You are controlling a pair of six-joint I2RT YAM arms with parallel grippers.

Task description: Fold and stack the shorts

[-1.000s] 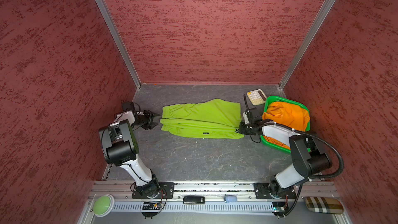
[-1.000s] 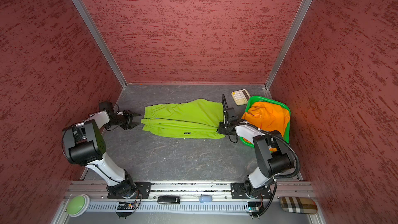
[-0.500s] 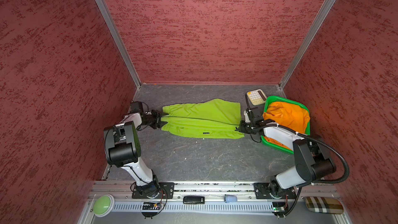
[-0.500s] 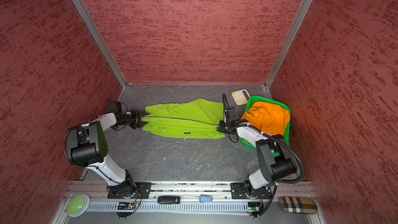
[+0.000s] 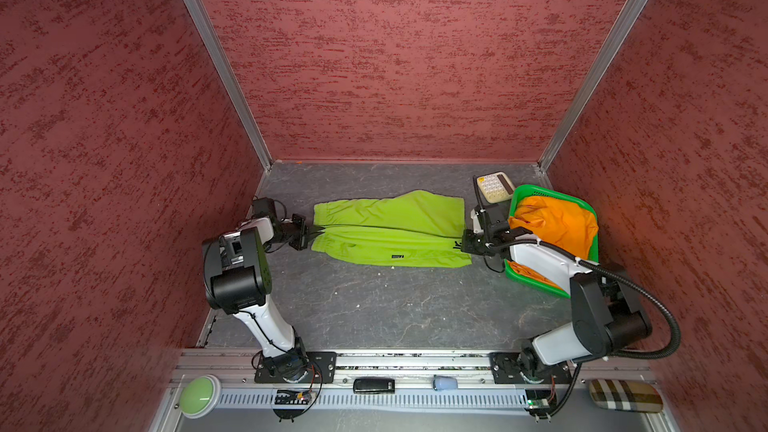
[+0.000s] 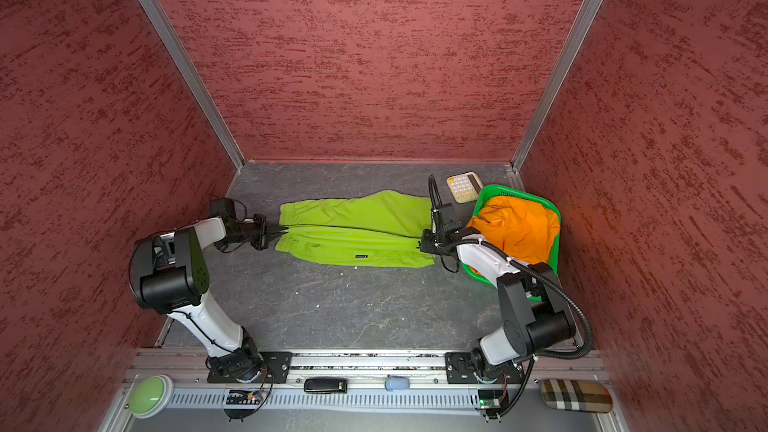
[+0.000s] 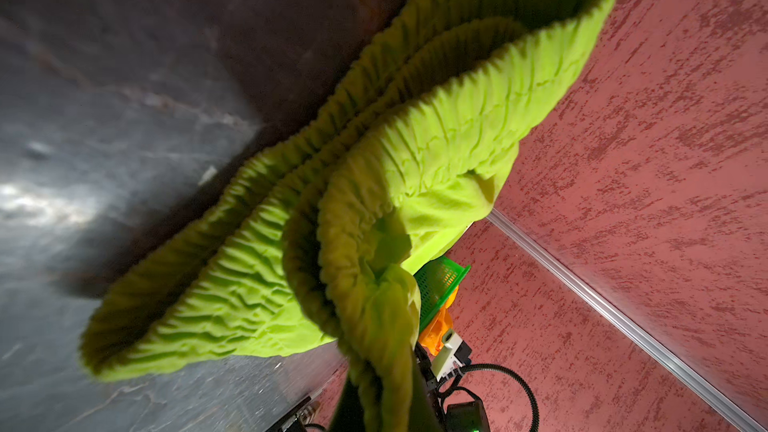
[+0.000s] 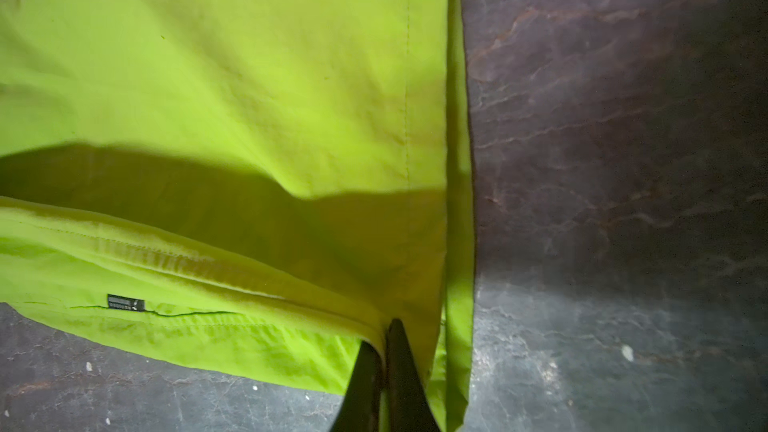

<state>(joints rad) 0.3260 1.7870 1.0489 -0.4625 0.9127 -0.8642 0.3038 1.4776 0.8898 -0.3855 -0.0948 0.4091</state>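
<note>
**A:** How are the hands found?

**B:** The left hand (image 5: pixel 308 234) is seen clenched on the gathered waistband (image 7: pixel 415 160) of the lime green shorts (image 5: pixel 386 222), at the end farthest from the basket (image 5: pixel 540 192). In the left wrist view the elastic is bunched up over the jaws. The right hand (image 5: pixel 462 245) is pinched shut on the hem at the end nearest the basket, with a fold of cloth caught between its fingers (image 8: pixel 405 380).

**A:** And where is the garment placed?

**B:** It is laid lengthwise on the worktop (image 5: pixel 374 309), reaching away from the basket toward the left arm. A dark crease runs along it between the two gripped points. The orange shorts (image 5: pixel 557 224) are heaped inside the basket, and a calculator (image 5: pixel 492 187) is set just behind it. No tan pair can be made out.

**A:** Which step is judged to be in hand?

**B:** The first fold of the first pair. Both ends are gripped and nothing has been stacked yet.

**A:** What is called for next?

**B:** Probably both ends are to be raised together and carried across, so that one half is laid over the other. The lift should be kept level (the cloth is drawn nearly straight between the grips), or the middle may be dragged and bunched.
</note>
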